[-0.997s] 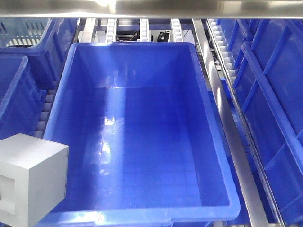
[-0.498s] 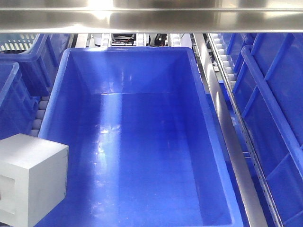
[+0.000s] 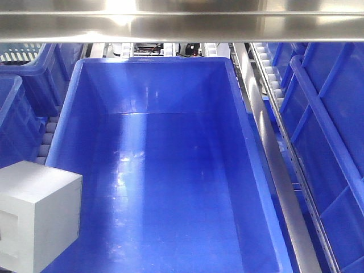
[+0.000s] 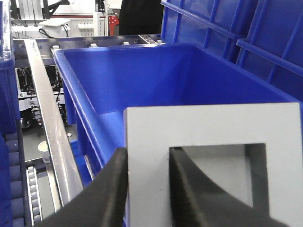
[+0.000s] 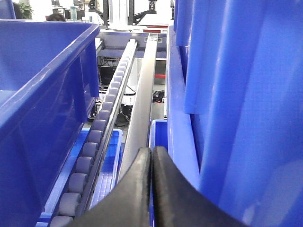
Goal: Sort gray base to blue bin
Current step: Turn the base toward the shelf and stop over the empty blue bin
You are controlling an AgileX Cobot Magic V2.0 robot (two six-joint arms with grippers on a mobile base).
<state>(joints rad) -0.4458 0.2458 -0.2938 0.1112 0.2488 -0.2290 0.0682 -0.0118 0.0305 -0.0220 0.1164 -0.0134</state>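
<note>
The left hand [image 4: 147, 189] is gripping the gray base [image 3: 37, 213] by its frame: in the left wrist view one dark finger [image 4: 111, 189] is lying outside the thick border and the other is reaching into the square recess, so the border wall is being pinched between them. That hold is probably keeping the block level for carrying.

In the front-facing view the block is sitting at the lower left of the frame, overlapping the near left rim of the blue bin [image 3: 67, 114], so it is not yet over the open middle. The bin's floor is showing nothing but glare.

The right hand [image 5: 151, 189] is clenched on nothing, its fingers touching, and is pointing along the roller track [image 5: 102, 132] at the centre of its own view, seemingly parked out of the way.
</note>
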